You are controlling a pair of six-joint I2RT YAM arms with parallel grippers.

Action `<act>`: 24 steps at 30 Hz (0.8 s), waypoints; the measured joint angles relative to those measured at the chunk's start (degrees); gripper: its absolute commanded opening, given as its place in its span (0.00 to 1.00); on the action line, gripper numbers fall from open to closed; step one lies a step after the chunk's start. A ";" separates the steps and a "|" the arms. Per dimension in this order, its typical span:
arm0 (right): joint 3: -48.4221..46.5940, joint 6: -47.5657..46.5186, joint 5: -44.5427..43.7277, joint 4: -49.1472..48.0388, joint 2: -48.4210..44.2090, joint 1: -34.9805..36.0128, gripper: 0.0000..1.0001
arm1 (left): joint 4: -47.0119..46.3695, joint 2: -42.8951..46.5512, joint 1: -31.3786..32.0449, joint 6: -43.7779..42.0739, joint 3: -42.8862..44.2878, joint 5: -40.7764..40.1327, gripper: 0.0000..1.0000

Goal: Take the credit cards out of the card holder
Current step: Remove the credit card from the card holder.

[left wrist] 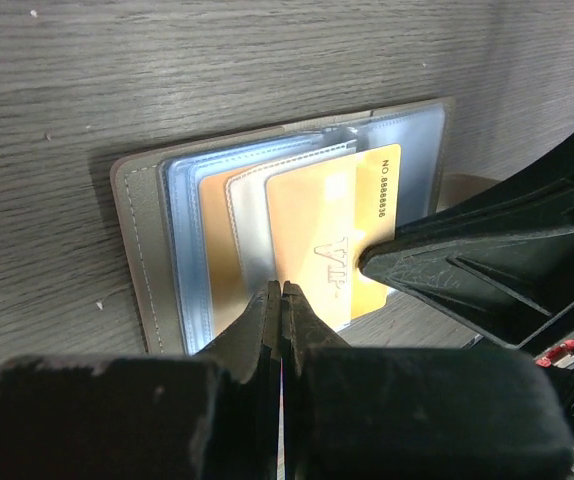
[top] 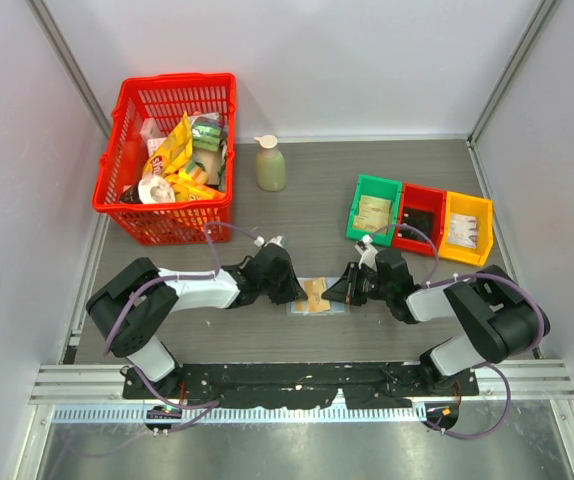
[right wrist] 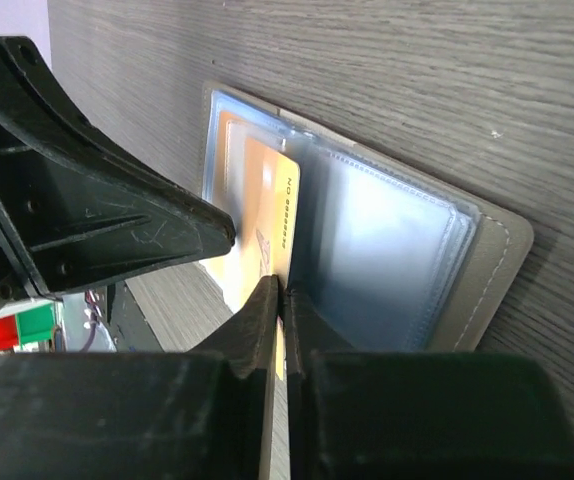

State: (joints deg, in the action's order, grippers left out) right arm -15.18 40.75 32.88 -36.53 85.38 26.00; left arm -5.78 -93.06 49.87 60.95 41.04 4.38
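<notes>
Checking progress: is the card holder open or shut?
Open: the card holder lies spread flat, clear sleeves and an orange card showing.

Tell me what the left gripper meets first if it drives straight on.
The orange credit card in the open card holder, directly ahead of the left gripper; whether they already touch is unclear.

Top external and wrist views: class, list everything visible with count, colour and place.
basket: one, red, back left
packets: several, mostly yellow, in the basket
bottle: one, pale green, back centre
bins: three, green, red, yellow, right side
card holder: one, grey-olive, open, front centre
credit cards: at least two, yellow-orange, in the card holder
table: one, grey, beneath everything
left tool: one, black, shut, at the cards
right tool: one, black, tip on the front card
</notes>
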 measured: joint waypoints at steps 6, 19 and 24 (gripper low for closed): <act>-0.76 -1.46 -1.42 6.05 -4.37 -0.09 0.01 | 0.74 0.52 0.00 0.09 -0.13 -0.50 0.00; -14.38 -14.69 -15.37 45.11 -26.67 -0.24 0.01 | 13.70 7.72 0.04 -5.16 -0.07 -7.34 0.32; -23.43 -20.90 -17.00 57.18 -31.65 -0.24 0.01 | 19.50 15.41 -0.48 -11.91 2.84 -10.05 0.72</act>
State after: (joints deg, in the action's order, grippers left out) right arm -38.61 19.86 15.88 20.64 53.74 25.76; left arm 13.72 -77.65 49.39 49.04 43.88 -5.67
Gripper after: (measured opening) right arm 0.026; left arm 0.563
